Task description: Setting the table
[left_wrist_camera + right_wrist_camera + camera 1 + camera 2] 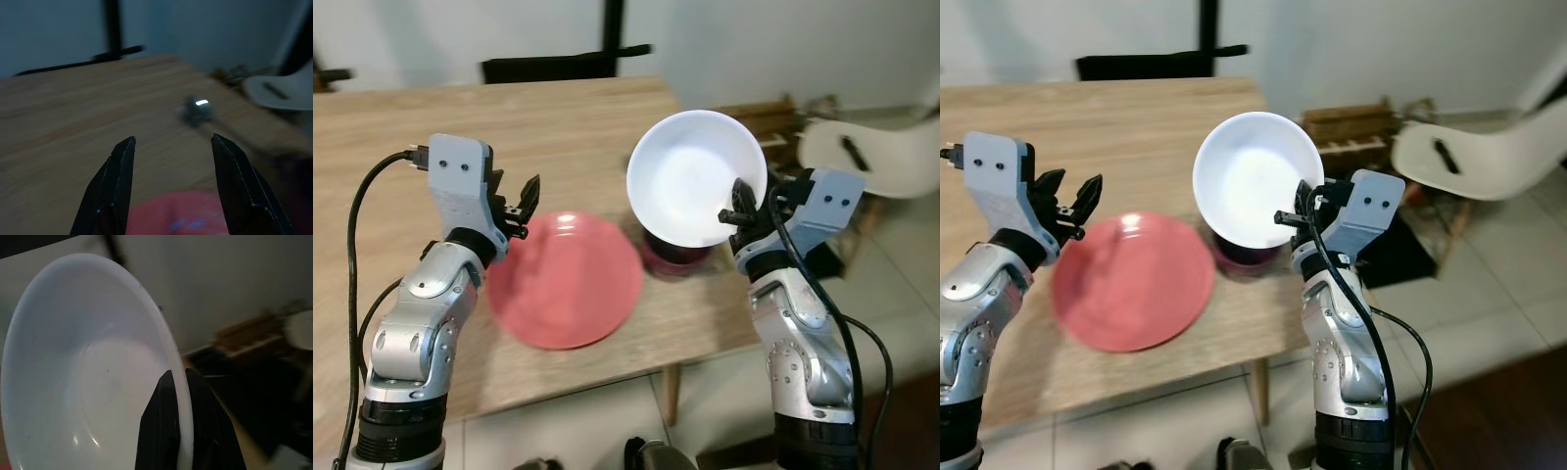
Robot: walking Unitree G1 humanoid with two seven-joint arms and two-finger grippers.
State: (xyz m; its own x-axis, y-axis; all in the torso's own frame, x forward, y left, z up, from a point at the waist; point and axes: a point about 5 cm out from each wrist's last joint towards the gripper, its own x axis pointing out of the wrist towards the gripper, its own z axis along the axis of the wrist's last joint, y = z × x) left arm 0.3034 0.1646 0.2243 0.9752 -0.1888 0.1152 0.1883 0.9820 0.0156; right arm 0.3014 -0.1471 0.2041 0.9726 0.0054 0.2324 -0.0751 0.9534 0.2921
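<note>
My right gripper [741,205] is shut on the rim of a white bowl [693,176], holding it tilted in the air above the table's right end; the rim sits between the fingers [166,431]. Under the bowl a dark red bowl [674,257] rests on the wooden table [431,137]. A red plate [566,279] lies flat near the table's front edge. My left gripper [521,206] hovers open just above the plate's left rim, its fingers [115,186] spread over the plate [181,220] with nothing between them.
A small shiny object [198,108], too blurred to identify, lies farther along the table. A black chair [558,64] stands behind the far edge. To the right are a white chair [876,157] and a wooden crate [1356,132] on the tiled floor.
</note>
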